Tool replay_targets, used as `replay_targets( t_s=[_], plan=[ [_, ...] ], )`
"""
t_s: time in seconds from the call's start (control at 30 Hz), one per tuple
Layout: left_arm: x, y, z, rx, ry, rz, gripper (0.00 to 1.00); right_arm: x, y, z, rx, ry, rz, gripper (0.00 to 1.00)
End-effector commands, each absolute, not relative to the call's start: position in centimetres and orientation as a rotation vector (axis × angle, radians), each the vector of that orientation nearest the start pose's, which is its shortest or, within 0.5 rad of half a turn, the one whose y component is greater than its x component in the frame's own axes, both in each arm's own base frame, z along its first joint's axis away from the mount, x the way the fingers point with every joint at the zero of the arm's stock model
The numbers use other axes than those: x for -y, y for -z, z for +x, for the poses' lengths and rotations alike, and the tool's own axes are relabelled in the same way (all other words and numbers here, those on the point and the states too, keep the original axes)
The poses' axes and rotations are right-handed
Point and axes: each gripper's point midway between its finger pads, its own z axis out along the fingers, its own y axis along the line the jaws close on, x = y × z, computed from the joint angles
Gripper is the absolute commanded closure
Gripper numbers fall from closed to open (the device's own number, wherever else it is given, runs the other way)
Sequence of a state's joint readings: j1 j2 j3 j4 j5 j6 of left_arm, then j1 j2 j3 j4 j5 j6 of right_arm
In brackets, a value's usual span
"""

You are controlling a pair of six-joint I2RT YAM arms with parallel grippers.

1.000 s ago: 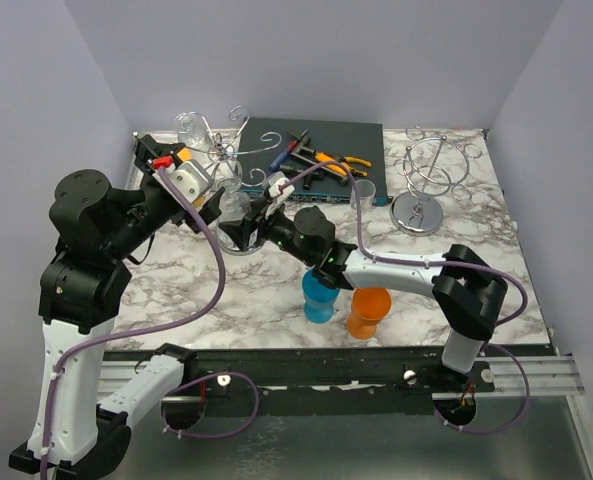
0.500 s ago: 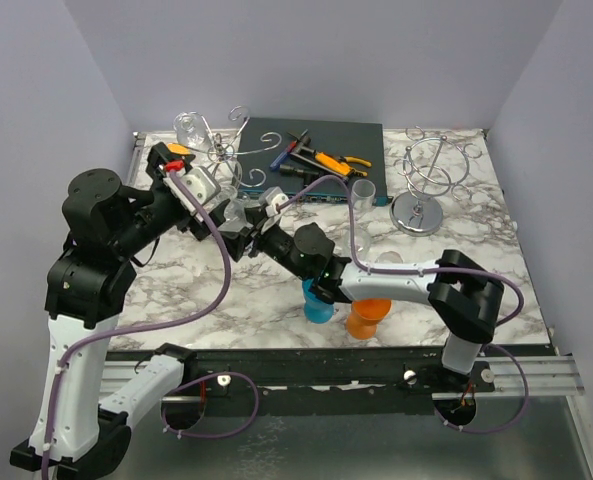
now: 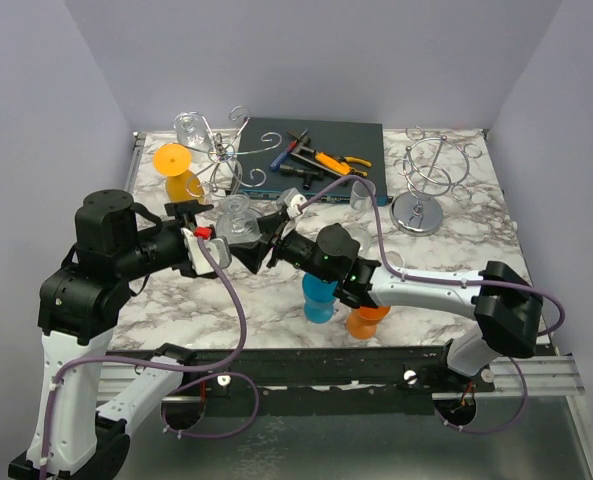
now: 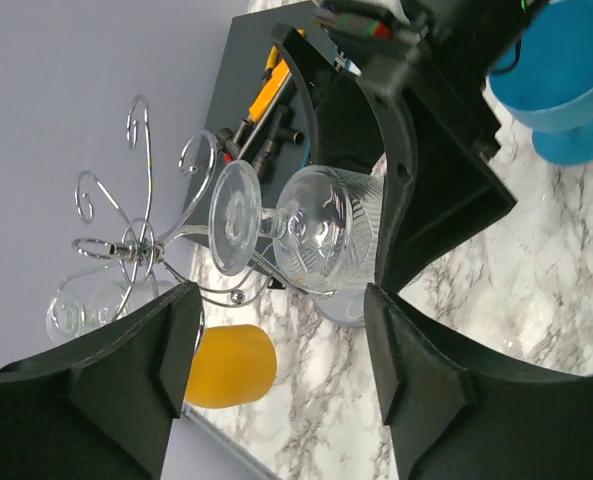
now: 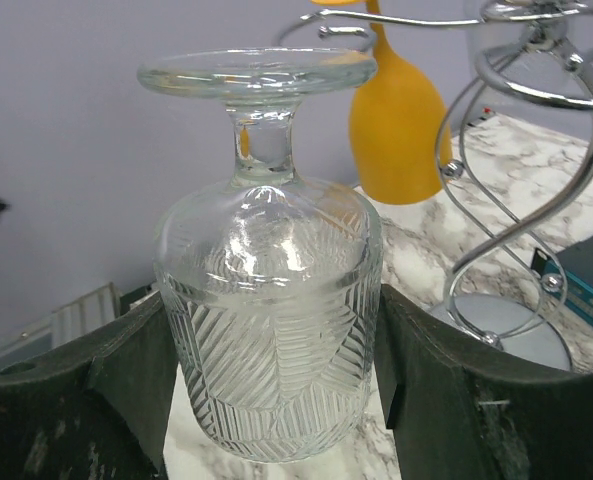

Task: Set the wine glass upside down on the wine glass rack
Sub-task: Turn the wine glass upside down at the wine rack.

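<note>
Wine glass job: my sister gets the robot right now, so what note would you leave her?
The left fingers are open and hold nothing. They face the glass.
The right fingers are shut on the bowl of the clear wine glass, which is off the table with its foot up.
The wine glass rack stands at the back left. An orange glass seems to hang on it already.
Done: the glass is lifted and upside down.
Left: carry it to the rack, slide the stem into a free hook, then let go.
</note>
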State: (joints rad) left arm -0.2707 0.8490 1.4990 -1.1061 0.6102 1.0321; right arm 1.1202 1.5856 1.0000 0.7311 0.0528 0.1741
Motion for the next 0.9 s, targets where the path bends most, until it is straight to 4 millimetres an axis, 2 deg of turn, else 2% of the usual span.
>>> replay_targets(
  t_s=[0.0, 0.13, 0.27, 0.47, 0.67, 0.73, 0.8, 0.87],
  plan=[
    [13.0, -37.5, 17.5, -1.154, 0.084, 1.574, 0.34, -46.5, -32.2, 19.3, -1.281, -1.181, -0.715, 0.87],
    [13.4, -38.5, 17.7, -1.087, 0.060, 1.569, 0.47, -46.7, -32.8, 18.2, -1.272, -1.235, -0.750, 0.87],
    [13.6, -38.7, 17.9, -1.078, 0.067, 1.566, 0.52, -47.1, -33.4, 17.6, -1.262, -1.263, -0.781, 0.87],
    [13.6, -37.9, 17.4, -1.104, 0.105, 1.580, 0.65, -47.3, -34.5, 17.4, -1.235, -1.290, -0.767, 0.87],
    [13.2, -37.1, 17.6, -1.127, 0.081, 1.608, 0.70, -47.6, -36.1, 16.9, -1.202, -1.341, -0.760, 0.87],
    [13.2, -37.3, 17.7, -1.120, 0.069, 1.610, 0.77, -47.7, -36.0, 16.7, -1.210, -1.351, -0.763, 0.87],
    [13.2, -37.7, 17.8, -1.103, 0.056, 1.614, 0.88, -47.7, -35.7, 16.6, -1.217, -1.358, -0.764, 0.86],
    [13.2, -38.1, 18.0, -1.085, 0.042, 1.608, 0.99, -47.5, -35.4, 16.7, -1.226, -1.361, -0.753, 0.80]
  ],
)
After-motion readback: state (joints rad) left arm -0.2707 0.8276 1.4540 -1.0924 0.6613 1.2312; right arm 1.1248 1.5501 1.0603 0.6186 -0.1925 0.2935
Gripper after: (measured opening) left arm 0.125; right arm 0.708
